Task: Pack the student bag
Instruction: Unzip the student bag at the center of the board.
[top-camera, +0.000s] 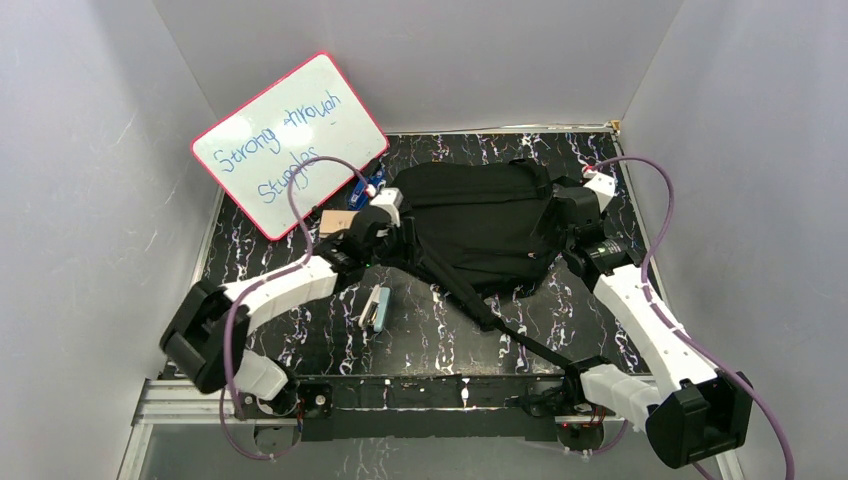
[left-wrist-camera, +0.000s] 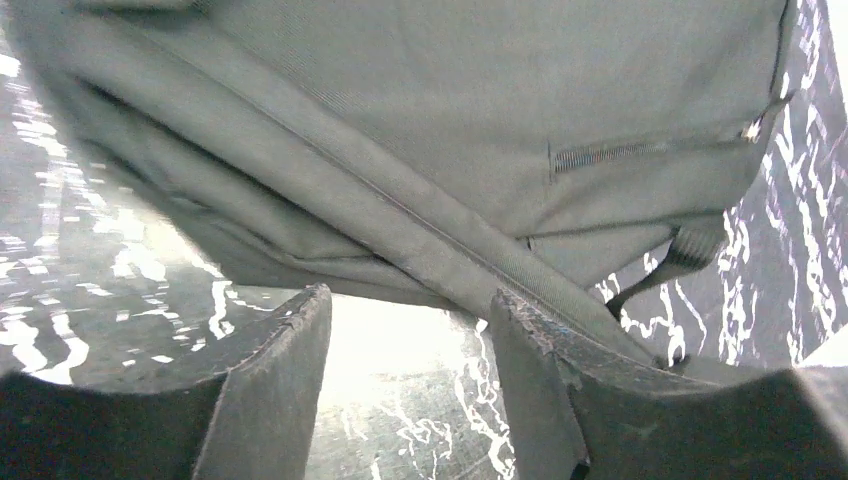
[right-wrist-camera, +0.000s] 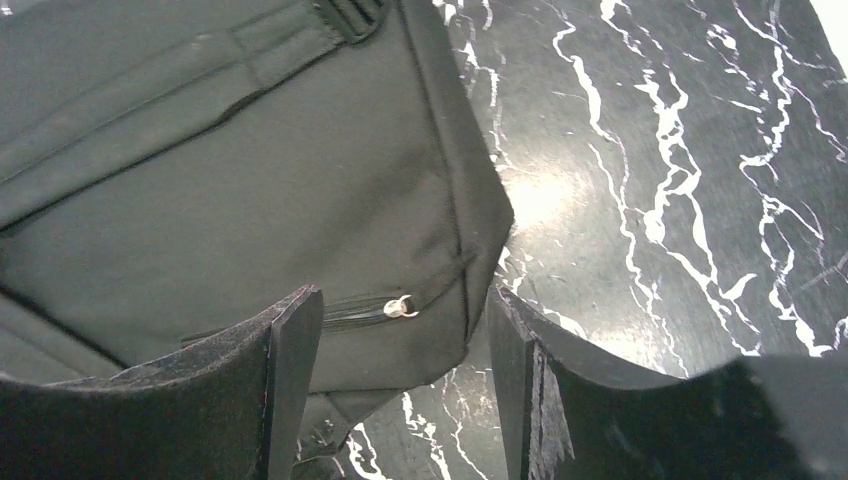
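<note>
- Bag placement: the student bag (top-camera: 470, 225) lies flat on the table (top-camera: 450, 340), middle to far, with its long axis running left to right and a strap (top-camera: 510, 330) trailing near-right.
- At its left end, the left hand (left-wrist-camera: 405, 300) is spread and empty, with the bag's edge just beyond the fingertips.
- At its right end, the right hand (right-wrist-camera: 400, 292) is spread and empty over the corner, framing a zip pull (right-wrist-camera: 401, 308).
- Both hands look equally near, though the zip probably favours the right.

We see a black, white-veined tabletop (top-camera: 440, 335) with the student bag (top-camera: 470, 225) lying flat at its far middle (one strap (top-camera: 520, 335) trails toward the near right). A pink-framed whiteboard (top-camera: 290, 140) leans at the far left, and a small grey object (top-camera: 375, 308) lies near-left of the bag.
</note>
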